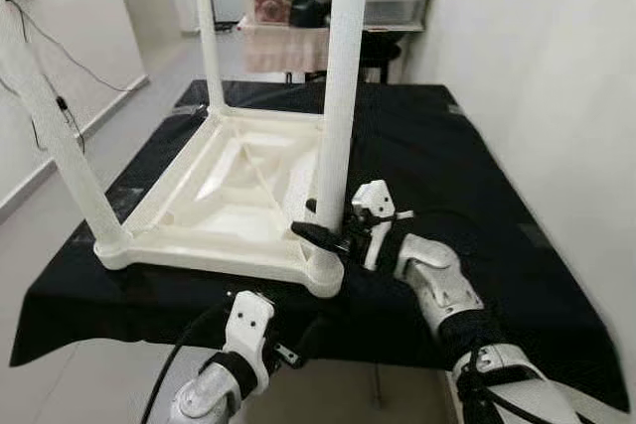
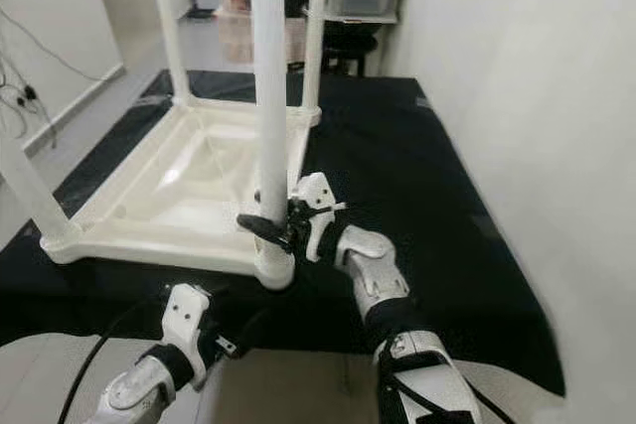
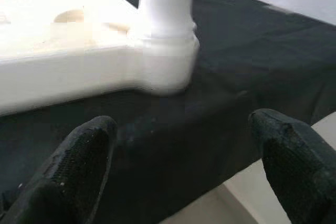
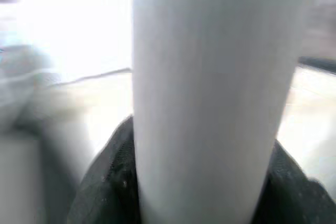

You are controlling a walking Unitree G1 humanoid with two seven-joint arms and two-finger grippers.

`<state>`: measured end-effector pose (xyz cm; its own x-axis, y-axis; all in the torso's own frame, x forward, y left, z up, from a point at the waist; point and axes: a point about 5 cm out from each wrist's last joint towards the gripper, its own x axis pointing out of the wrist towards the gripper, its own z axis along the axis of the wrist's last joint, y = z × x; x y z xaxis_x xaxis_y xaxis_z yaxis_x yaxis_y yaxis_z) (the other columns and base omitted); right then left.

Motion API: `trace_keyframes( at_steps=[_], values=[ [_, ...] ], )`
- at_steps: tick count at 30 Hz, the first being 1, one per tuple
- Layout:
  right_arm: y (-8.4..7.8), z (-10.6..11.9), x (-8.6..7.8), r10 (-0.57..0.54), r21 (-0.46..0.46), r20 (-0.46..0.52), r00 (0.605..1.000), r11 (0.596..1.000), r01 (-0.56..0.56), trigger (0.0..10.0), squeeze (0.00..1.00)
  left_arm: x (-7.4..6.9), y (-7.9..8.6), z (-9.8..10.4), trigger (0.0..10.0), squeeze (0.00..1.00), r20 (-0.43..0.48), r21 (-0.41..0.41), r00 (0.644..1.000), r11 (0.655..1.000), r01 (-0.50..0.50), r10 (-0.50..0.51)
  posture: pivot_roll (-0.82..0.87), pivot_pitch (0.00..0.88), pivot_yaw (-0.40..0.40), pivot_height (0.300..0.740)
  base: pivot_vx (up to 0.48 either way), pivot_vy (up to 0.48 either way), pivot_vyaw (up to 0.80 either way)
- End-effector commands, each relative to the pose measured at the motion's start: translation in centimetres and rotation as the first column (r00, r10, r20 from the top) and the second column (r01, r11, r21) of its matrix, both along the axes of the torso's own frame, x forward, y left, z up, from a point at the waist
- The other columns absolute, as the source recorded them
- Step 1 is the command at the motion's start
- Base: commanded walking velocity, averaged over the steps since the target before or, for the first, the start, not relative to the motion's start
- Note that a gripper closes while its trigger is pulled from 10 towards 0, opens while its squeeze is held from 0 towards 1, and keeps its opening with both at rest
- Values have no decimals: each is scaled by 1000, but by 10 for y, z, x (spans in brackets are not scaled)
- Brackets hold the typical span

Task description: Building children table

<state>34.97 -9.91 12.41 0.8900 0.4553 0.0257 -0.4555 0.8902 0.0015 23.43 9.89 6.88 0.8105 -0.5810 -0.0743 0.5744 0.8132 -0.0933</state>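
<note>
At lower centre of frame, our right gripper clamps the near leg of the inverted table; we advise pressing straight down, left gripper spread idle.

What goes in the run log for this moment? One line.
right gripper: shut on near-right white plastic table leg | left gripper: open, below black-cloth edge | upturned white plastic tabletop: four legs standing
</note>
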Motion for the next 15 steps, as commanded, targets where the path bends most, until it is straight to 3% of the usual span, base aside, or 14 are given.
trace_keyframes(
  at_steps=[1,3,6,9,13,15],
  values=[
    [-28,-51,-19,-397,-136,-182,900,916,376,0,0,0,5,-2,10000,0,-8,0,1000,1000,-8,8,6,0,-5,740,0,0,0],
    [-25,-59,-26,-414,-136,-210,886,910,393,0,0,1,5,-2,10000,0,-8,0,1000,1000,-8,8,4,0,-1,740,0,0,0],
    [-38,-41,-16,-426,-175,-109,898,898,404,0,0,2,6,-2,10000,0,-5,0,1000,1000,-10,10,7,0,-13,740,0,0,0],
    [-39,-39,-14,-428,-179,-97,898,895,408,0,0,3,6,-2,10000,0,-5,-1,1000,1000,-14,14,13,0,-22,740,0,0,0],
    [-21,-39,-13,-369,-158,-119,922,924,349,0,0,4,6,-2,10000,0,3,11,1000,1000,-25,25,22,0,-30,740,0,0,0],
    [-21,-39,-13,-369,-158,-119,922,924,349,0,0,4,6,-2,10000,0,3,11,1000,1000,-25,25,22,0,-30,740,0,0,0]
  ],
)
